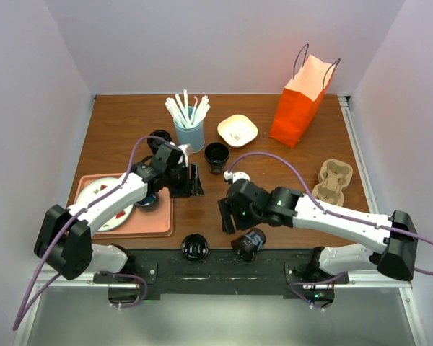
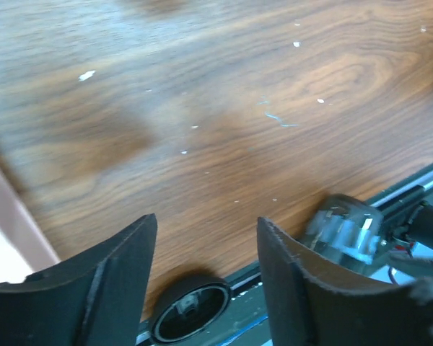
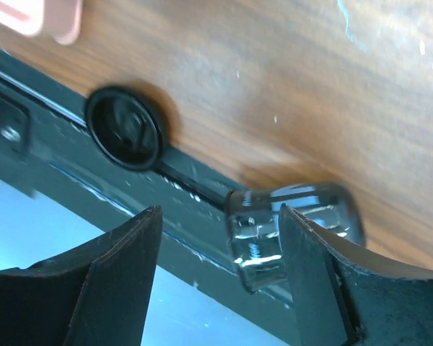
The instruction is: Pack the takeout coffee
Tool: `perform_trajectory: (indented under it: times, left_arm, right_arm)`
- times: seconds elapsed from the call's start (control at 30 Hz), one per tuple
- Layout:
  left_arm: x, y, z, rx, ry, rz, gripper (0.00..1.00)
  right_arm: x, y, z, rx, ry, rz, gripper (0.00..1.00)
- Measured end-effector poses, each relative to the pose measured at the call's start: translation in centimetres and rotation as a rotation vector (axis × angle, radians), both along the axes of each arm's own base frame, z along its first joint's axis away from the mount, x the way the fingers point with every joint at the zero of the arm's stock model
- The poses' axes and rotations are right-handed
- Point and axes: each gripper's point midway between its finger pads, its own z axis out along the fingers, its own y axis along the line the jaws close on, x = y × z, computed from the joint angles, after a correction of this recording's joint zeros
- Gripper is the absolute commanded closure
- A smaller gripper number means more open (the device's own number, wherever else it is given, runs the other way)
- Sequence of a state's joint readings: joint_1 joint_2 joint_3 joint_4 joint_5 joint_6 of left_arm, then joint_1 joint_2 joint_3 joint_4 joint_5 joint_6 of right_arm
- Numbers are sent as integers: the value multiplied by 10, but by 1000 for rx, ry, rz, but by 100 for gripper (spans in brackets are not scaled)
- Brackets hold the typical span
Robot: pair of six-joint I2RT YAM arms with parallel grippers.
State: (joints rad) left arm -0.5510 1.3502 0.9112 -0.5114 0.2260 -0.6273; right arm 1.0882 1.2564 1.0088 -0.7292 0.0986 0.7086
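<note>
- Two arms reach over the brown wooden table [image 1: 115,122]. The left gripper [image 2: 206,225] and the right gripper [image 3: 220,213] both have their jaws spread and hold nothing.
- On the near side of the left gripper, at the near table edge, stands the small black disposable cup with a round black lid [image 1: 195,246], apart from its fingers.
- From the right gripper, that cup sits to the left.
- A shiny dark container [image 3: 289,223] lies on its side close to the right gripper.
</note>
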Motion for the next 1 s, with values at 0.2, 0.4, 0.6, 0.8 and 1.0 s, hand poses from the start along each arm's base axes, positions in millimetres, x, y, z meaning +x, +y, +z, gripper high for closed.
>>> perform_trajectory:
  times: [0.2, 0.4, 0.6, 0.8, 1.0]
  left_arm:
    - [-3, 13, -8, 24, 10, 12, 30]
    - [-6, 16, -7, 27, -5, -5, 28]
    - [-6, 16, -6, 27, -8, -7, 28]
    - [-6, 17, -7, 32, -7, -8, 28]
    - [-8, 22, -6, 54, -18, -10, 30]
  right_arm:
    - [-51, -9, -5, -101, -62, 103, 27]
    - [-77, -36, -24, -279, -97, 152, 27]
    - [-61, -48, -42, -497, -154, 99, 30]
    - [-54, -51, -59, -637, -171, 68, 77]
    - [-44, -53, -33, -630, -233, 51, 100]
